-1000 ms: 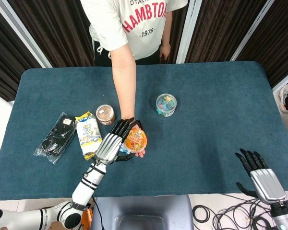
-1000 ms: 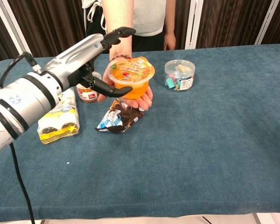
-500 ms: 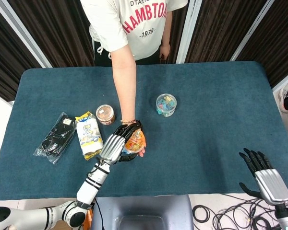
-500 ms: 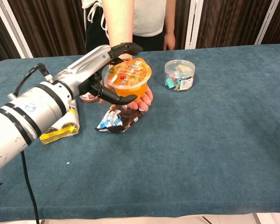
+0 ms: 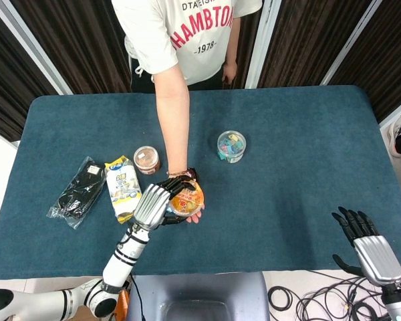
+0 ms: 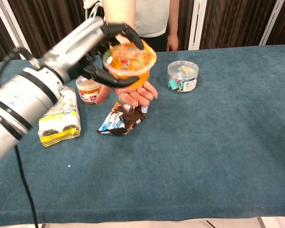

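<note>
My left hand (image 6: 102, 45) grips an orange jelly cup (image 6: 129, 61) with a printed foil lid, fingers over the top and thumb underneath. The cup hangs just above a person's upturned palm (image 6: 134, 97), which no longer touches it. In the head view the same left hand (image 5: 154, 203) covers the cup's (image 5: 188, 198) left side. My right hand (image 5: 363, 245) hovers off the table's near right corner, fingers spread and holding nothing.
A brown snack packet (image 6: 122, 119) lies under the palm. On the blue table (image 5: 294, 167) sit a small brown-lidded jar (image 5: 146, 160), a clear tub of clips (image 5: 231, 146), a yellow-white packet (image 5: 123, 188) and a black packet (image 5: 77, 192). The person stands at the far edge.
My left hand closed around the jelly cup and lifted it up off the person's palm. The right hand barely shifted.
</note>
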Controlling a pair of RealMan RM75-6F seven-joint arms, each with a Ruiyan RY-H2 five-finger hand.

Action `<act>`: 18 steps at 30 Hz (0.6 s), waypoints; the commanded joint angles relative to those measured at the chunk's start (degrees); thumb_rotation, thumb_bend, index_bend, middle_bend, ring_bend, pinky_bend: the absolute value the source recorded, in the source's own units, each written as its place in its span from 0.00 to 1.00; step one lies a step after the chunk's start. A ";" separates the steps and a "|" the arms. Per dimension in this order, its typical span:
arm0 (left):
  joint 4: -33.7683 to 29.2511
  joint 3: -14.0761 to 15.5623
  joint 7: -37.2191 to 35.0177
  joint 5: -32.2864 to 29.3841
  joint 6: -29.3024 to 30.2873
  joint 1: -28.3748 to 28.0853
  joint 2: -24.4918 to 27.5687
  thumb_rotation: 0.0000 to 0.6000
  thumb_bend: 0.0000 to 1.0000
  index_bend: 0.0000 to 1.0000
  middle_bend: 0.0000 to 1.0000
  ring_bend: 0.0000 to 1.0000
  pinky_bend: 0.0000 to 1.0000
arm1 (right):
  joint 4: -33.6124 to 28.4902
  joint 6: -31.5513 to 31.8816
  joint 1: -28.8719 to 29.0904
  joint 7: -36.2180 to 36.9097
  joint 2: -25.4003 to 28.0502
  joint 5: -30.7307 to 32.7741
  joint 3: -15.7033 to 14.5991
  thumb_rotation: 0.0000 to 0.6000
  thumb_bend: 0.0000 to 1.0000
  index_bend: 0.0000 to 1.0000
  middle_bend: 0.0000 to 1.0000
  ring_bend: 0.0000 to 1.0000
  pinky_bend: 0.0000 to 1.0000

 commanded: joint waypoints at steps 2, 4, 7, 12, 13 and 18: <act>-9.37 1.30 4.93 2.70 3.60 3.14 8.83 1.00 0.30 0.62 0.58 0.61 0.65 | -0.08 0.02 -0.02 -0.06 -0.01 0.00 0.00 1.00 0.21 0.00 0.00 0.00 0.00; -13.63 4.18 6.97 3.60 4.10 5.72 14.35 1.00 0.30 0.62 0.58 0.61 0.65 | -0.17 0.06 -0.02 -0.13 -0.02 -0.13 -0.03 1.00 0.21 0.00 0.00 0.00 0.00; -16.43 9.48 8.81 4.06 4.79 9.88 20.59 1.00 0.30 0.62 0.58 0.60 0.65 | -0.41 0.18 0.02 -0.67 -0.21 -0.63 -0.10 1.00 0.21 0.00 0.00 0.00 0.00; -10.06 16.28 5.80 5.16 6.72 15.43 23.11 1.00 0.30 0.61 0.53 0.54 0.61 | -0.77 -0.63 0.31 -2.04 -0.63 -1.24 -0.48 1.00 0.21 0.00 0.00 0.00 0.00; -8.07 17.10 4.35 5.47 7.16 16.23 22.56 1.00 0.30 0.61 0.52 0.52 0.59 | -0.82 -0.75 0.34 -2.22 -0.65 -1.23 -0.52 1.00 0.21 0.00 0.00 0.00 0.00; 6.16 20.39 -8.45 5.14 7.28 19.96 16.26 1.00 0.30 0.59 0.49 0.49 0.56 | -0.95 -1.14 0.36 -2.97 -0.78 -0.85 -0.55 1.00 0.21 0.00 0.00 0.00 0.00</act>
